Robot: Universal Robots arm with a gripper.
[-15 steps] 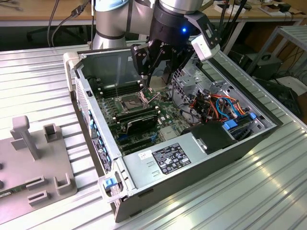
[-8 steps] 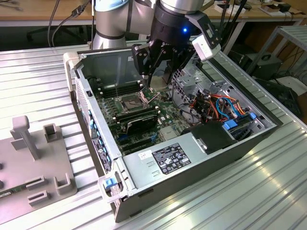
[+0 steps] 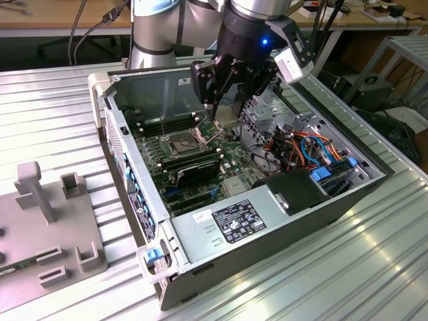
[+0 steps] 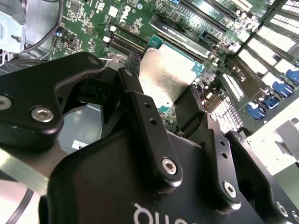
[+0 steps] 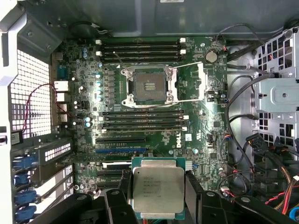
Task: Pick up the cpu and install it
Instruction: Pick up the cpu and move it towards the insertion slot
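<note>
The cpu (image 5: pixel 158 190) is a flat square chip with a dull silver top, held between the black fingers (image 5: pixel 123 187) of my gripper (image 5: pixel 159 186), which is shut on it. The second wrist view shows the cpu (image 4: pixel 169 73) clamped edge to edge above the green motherboard (image 4: pixel 93 18). In the exterior view my gripper (image 3: pixel 212 124) hangs inside the open computer case, just to the exterior view's right of the dark socket (image 3: pixel 182 142). The socket (image 5: pixel 148 87) lies uncovered with its metal bracket (image 5: pixel 189 81) swung open beside it.
Long black memory slots (image 5: pixel 142 122) lie on both sides of the socket. Drive cages and bundled cables (image 3: pixel 301 144) fill the case at the exterior view's right. The power supply (image 3: pixel 234 224) sits at the near end. A grey fixture (image 3: pixel 47 227) stands on the table outside.
</note>
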